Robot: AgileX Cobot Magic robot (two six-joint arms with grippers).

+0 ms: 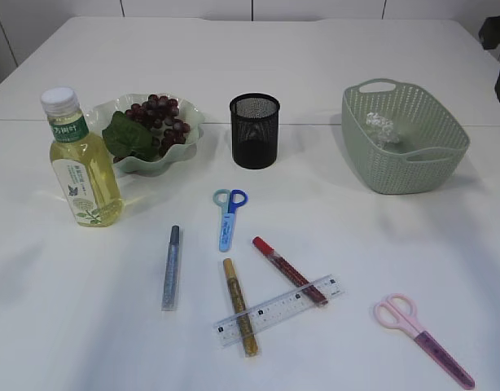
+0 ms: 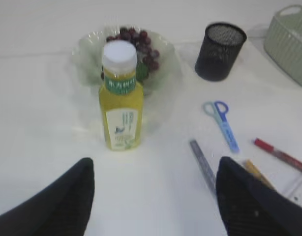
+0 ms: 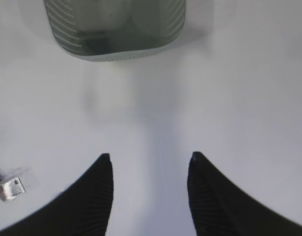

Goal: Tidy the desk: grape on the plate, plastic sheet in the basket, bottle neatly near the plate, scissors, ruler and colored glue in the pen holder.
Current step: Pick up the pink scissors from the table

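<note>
Purple grapes [image 1: 159, 114] sit plated and plastic sheet [image 1: 380, 126] basketed, but 2 scissors, ruler [image 1: 278, 310] and 3 glue sticks remain on the counter [image 1: 63, 309], both tools open, empty.

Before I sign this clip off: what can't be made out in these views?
- Pen holder contents: its mesh wall hides the inside in the exterior view, and the left wrist view is too blurred to tell.
- Bottle label text: too small in the exterior view.
- Left arm: outside the exterior view.
- Basket: cut by the top edge in the right wrist view.
- Pink scissors: the blades' tip reaches the bottom edge in the exterior view.
</note>
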